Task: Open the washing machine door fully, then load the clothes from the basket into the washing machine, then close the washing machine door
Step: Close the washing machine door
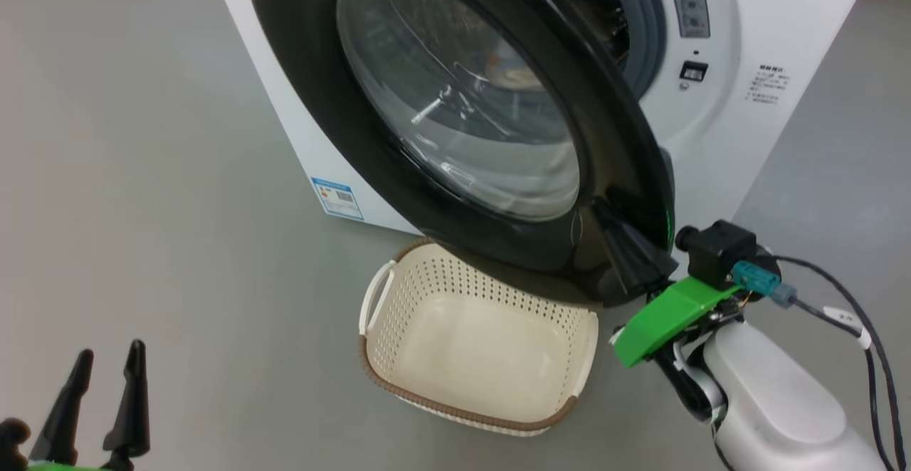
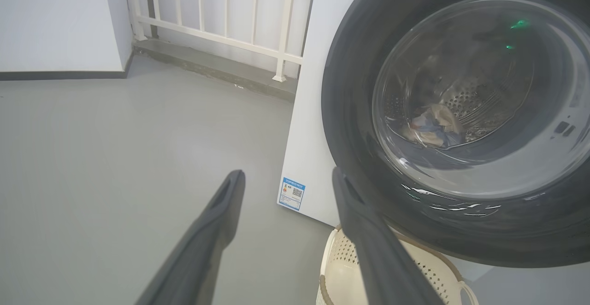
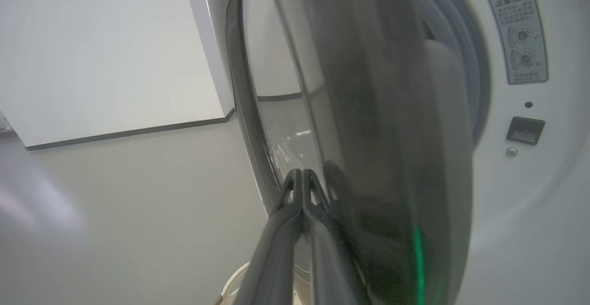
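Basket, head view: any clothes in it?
No, the basket has its bare cream bottom in plain sight, with no fabric inside.

Right arm: a smooth, pale grey-white forearm shell ends in a bright green plastic bracket carrying a black boxy camera block, with a teal plug and black cables, one wearing a white tag. Left gripper: two long, dark, tapering fingers above a green strip. Right gripper: matching dark grey fingers with small slotted openings near the tips.
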